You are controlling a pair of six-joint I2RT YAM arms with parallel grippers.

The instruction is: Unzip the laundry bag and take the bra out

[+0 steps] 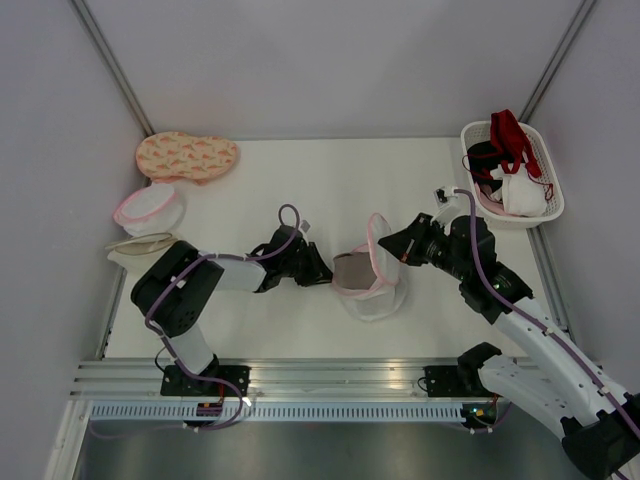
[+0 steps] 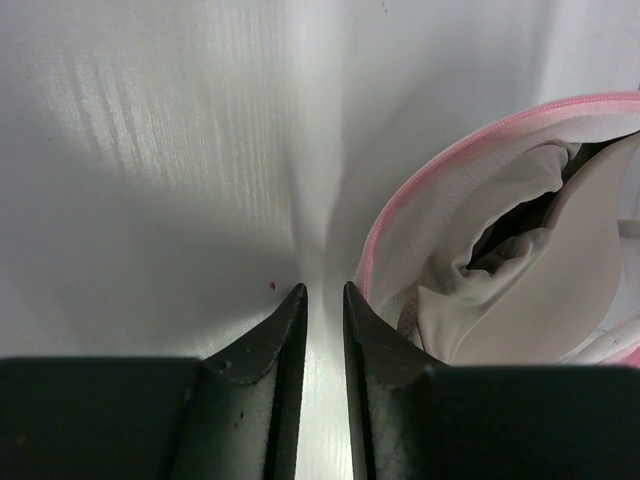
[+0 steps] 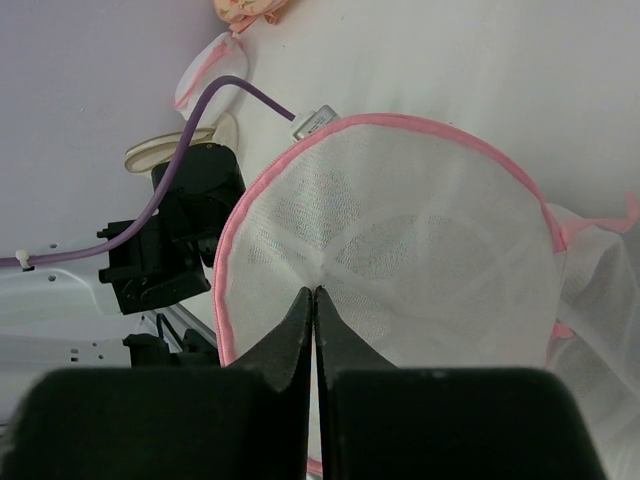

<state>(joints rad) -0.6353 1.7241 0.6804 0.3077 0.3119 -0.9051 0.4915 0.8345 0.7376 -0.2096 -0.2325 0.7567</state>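
Note:
The laundry bag (image 1: 375, 298), white mesh with a pink zipper rim, lies unzipped at the table's middle. Its round lid (image 3: 420, 230) stands flipped up, and my right gripper (image 3: 315, 292) is shut on the lid's mesh centre. The taupe bra (image 1: 352, 270) lies inside the bag's open mouth; in the left wrist view the bra (image 2: 540, 300) sits crumpled inside the pink rim (image 2: 450, 150). My left gripper (image 2: 323, 288) rests low on the table just left of that rim. Its jaws stand narrowly apart with only bare table between them.
A white basket (image 1: 548, 200) with red, black and white garments stands at the back right. At the left lie an orange patterned piece (image 1: 187, 155), a fuller pink-rimmed mesh bag (image 1: 150, 208) and a beige-rimmed bag (image 1: 138, 245). A metal rail runs along the near edge.

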